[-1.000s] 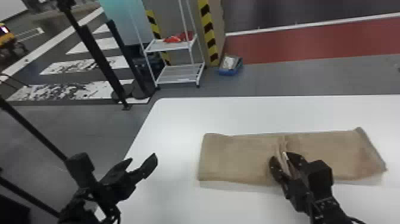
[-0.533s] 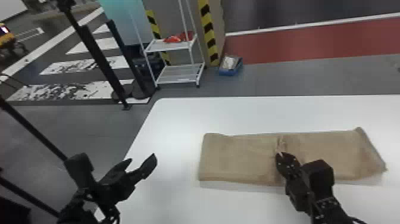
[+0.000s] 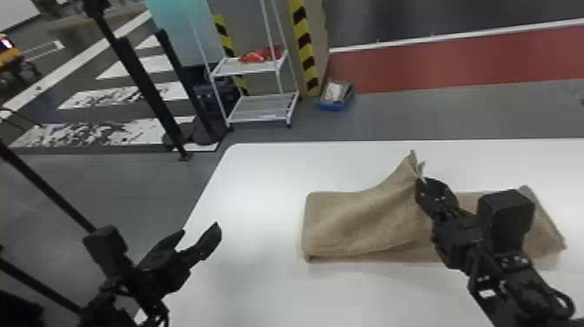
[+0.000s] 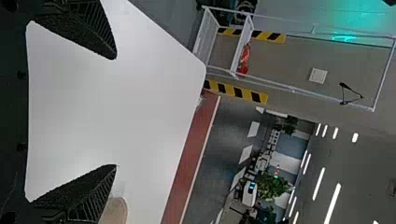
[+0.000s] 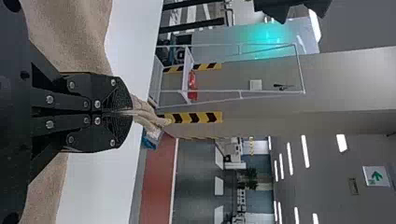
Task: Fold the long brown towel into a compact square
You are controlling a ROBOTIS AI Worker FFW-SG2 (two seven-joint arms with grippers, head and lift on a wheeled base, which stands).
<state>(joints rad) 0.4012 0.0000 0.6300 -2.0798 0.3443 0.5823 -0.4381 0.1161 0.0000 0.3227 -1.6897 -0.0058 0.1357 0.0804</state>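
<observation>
My right gripper (image 3: pixel 423 179) is over the middle of the long brown towel (image 3: pixel 347 221), raising a pinched peak of its cloth off the table. In the right wrist view the right gripper (image 5: pixel 127 112) is shut on bunched towel (image 5: pixel 149 114), which pokes out past its fingertips. The towel's left part slopes up to the grip; its right part lies on the table, partly behind my right arm. Left of the towel, my left gripper (image 3: pixel 197 232) stands open and holds nothing. In the left wrist view the open left gripper (image 4: pixel 116 112) has a towel corner (image 4: pixel 114 212) beside one finger.
The white table (image 3: pixel 260 174) carries the towel, with bare surface between it and my left gripper. Beyond the far edge stand a white shelf rack (image 3: pixel 260 108) and a blue box (image 3: pixel 336 95) on the floor. Black posts rise on the left.
My right gripper has closed on the towel's middle and moved up, lifting the cloth from its flat position. The left arm has stayed still.
</observation>
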